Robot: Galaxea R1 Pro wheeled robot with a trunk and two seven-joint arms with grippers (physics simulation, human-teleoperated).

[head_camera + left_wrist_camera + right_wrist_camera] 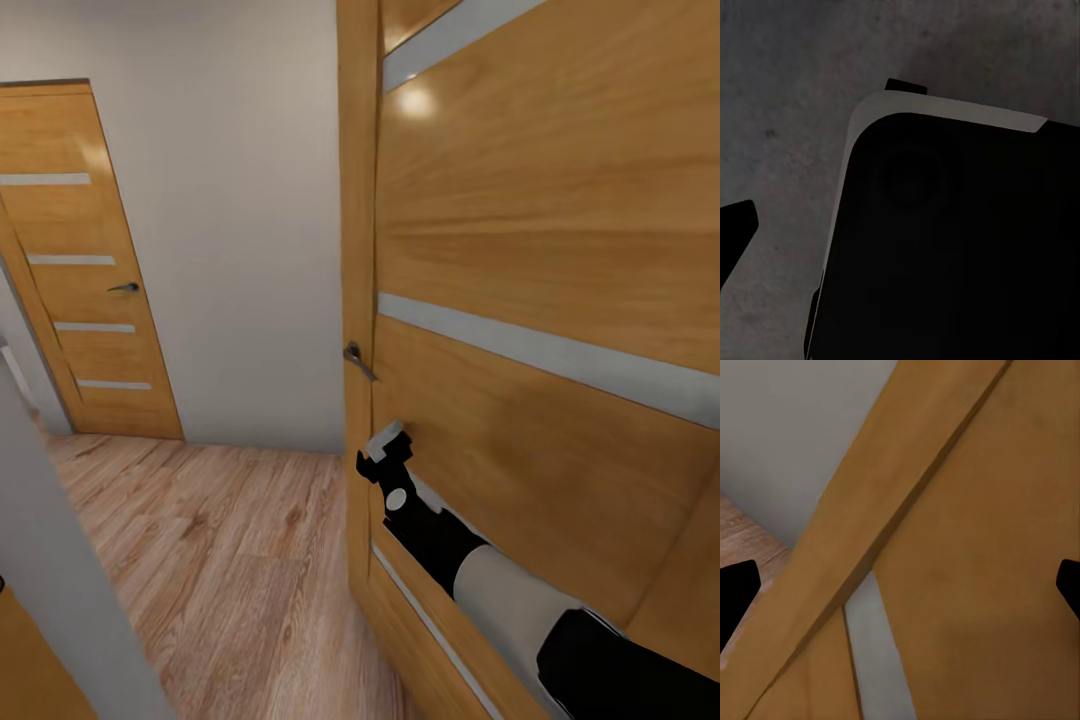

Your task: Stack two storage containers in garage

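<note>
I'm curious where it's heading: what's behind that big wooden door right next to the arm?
Past the door edge: a pale wall, plank floor, and a second door, closed. Whatever lies directly behind the panel is hidden.

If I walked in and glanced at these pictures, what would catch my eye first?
Most likely the big wooden door with pale glass strips, filling the right of the head view, very close to the camera. The robot's right arm reaches up along it, its gripper just below the metal door handle. Beyond, across the light plank floor, a second matching door stands closed in the pale wall at far left.
</note>
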